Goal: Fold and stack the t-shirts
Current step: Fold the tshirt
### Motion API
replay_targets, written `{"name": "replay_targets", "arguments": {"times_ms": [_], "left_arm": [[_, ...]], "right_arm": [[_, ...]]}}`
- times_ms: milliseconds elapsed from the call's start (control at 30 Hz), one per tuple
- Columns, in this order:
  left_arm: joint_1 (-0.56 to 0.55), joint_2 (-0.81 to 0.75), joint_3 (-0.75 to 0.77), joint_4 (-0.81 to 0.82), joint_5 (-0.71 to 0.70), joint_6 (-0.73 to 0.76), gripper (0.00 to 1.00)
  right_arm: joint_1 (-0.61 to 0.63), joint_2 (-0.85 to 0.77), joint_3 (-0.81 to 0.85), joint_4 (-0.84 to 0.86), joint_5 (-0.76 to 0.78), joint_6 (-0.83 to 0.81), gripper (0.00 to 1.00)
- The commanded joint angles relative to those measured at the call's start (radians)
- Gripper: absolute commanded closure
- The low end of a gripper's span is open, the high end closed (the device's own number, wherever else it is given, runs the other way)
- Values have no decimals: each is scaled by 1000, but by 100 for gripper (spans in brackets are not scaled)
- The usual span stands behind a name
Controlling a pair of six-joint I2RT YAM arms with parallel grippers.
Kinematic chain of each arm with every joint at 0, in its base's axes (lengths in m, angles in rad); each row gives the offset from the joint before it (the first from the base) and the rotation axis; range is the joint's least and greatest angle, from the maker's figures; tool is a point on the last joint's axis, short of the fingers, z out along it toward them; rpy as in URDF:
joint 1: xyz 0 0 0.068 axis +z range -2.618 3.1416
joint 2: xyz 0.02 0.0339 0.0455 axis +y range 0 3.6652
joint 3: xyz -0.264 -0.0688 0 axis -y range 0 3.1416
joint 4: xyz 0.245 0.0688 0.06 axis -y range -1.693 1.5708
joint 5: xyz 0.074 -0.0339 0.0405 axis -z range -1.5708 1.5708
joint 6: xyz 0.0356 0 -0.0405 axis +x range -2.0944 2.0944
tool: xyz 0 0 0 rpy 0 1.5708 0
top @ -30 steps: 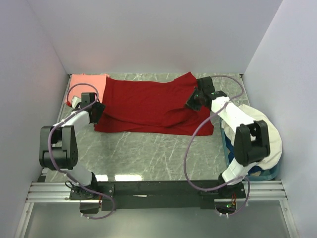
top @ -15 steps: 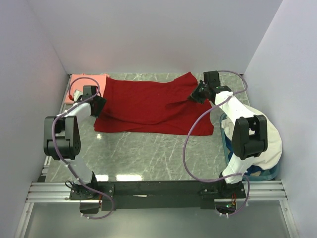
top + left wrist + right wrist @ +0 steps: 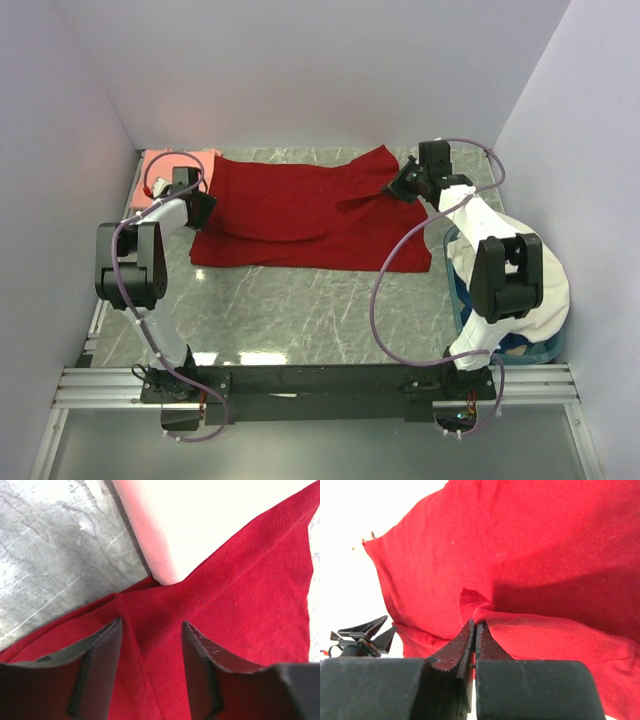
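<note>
The deep red t-shirt (image 3: 300,210) lies spread across the back of the table. The salmon-pink t-shirt (image 3: 165,165) lies folded at the back left corner, with the red shirt's left edge against it. My left gripper (image 3: 203,208) is open, its fingers straddling a fold of red cloth (image 3: 240,595) beside the pink shirt's corner (image 3: 200,520). My right gripper (image 3: 392,190) is shut on a pinch of the red shirt inside its right edge (image 3: 520,545), lifting it a little; in the right wrist view the jaws (image 3: 475,622) meet on the cloth.
A blue basket (image 3: 462,300) draped with white cloth (image 3: 535,270) stands at the right edge under the right arm. White walls close in the back and both sides. Grey marble tabletop (image 3: 300,310) lies in front of the shirt.
My right gripper has moved back and to the right, drawing the pinched red cloth with it. My left gripper has moved back toward the pink shirt.
</note>
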Motion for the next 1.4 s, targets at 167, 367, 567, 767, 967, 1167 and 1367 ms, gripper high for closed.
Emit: {"name": "replay_targets", "arguments": {"times_ms": [167,367,567,767,967,1167,1367], "left_arm": [[-12,0,50,-13,-36,8,55],[-12,-2,67,-18,-43,18,55],[-41,-32,69,-40,-89,34,60],[-83,-26,85,-145,-192,-31,57],[-96,23,162,-277,-266,-105,57],[-96,67,202,-327,-278,-131,57],[-96,100,217,-343,-286,-151,56]], "right_arm": [[-35,-60,-22,74,-41,6,100],[-41,-57,-44,90,-53,3,100],[-52,-76,-70,116,-66,-1,100],[-52,-71,-85,134,-84,6,100],[-53,-65,-85,142,-98,9,100],[-53,-47,-79,147,-112,12,100],[-58,-33,-79,151,-122,9,100]]}}
